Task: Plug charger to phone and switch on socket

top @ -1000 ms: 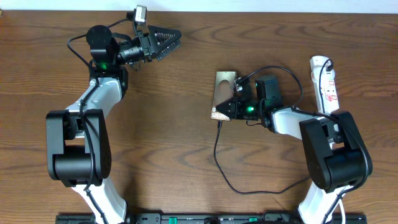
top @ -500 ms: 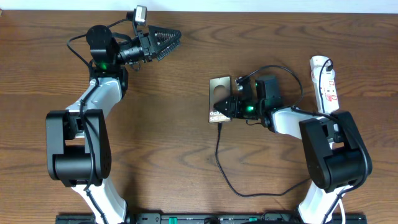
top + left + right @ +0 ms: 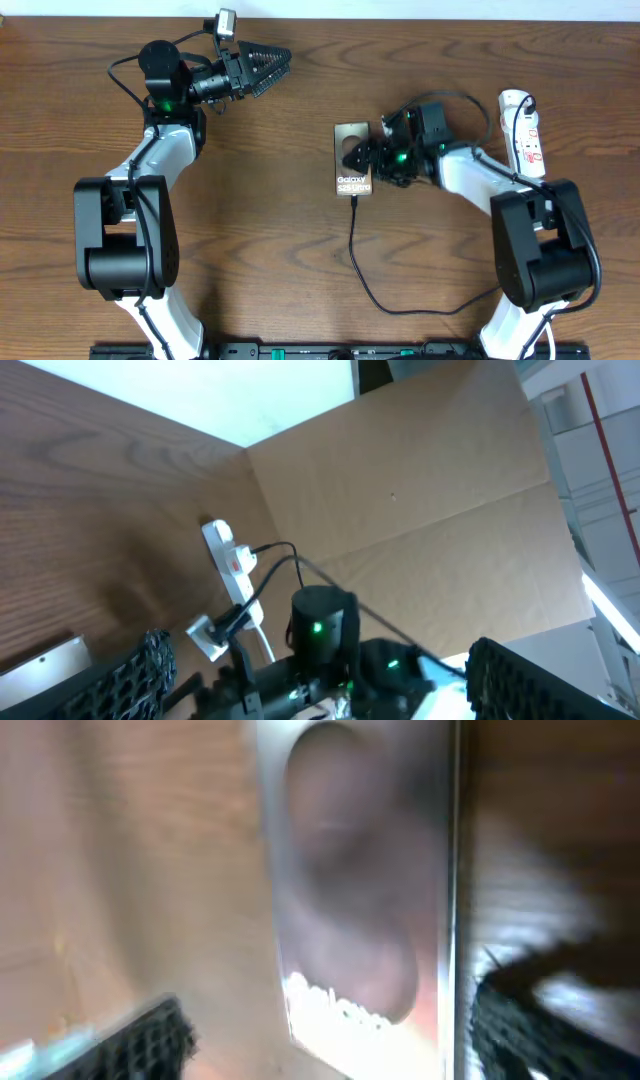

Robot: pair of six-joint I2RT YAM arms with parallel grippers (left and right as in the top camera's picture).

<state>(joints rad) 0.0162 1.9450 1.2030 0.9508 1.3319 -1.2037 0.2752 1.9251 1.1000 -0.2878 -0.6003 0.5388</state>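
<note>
From overhead, the phone (image 3: 354, 185) lies flat and face up on the wooden table (image 3: 260, 200), a little right of centre. Its white Galaxy lettering reads toward the near short edge. The right gripper (image 3: 352, 157) hangs over the phone's far half with its fingers spread, grasping nothing. The charger (image 3: 350, 250) meets the phone's near short edge and runs toward the front of the table. It then curves right in a wide loop toward the base of the right arm (image 3: 470, 180). Whether its tip is seated in the port cannot be told. The socket (image 3: 525, 130) lies by the right edge of the table, lengthwise front to back, well apart from the phone, with the right arm between them. The left gripper (image 3: 268, 66) is at the upper left, well apart from all of these, its fingers parted and empty. At the left wrist, both meshed fingers (image 3: 140, 670) stand wide at the bottom corners with nothing between them. Beyond them the socket shows as a white strip with a red mark, lying on the wood before a cardboard wall (image 3: 400, 510). At the right wrist, the picture is blurred. The phone fills the middle, its pale oval and part of the lettering visible, and the two fingers (image 3: 150, 1035) sit wide at the lower corners, one on either side of it, released.
</note>
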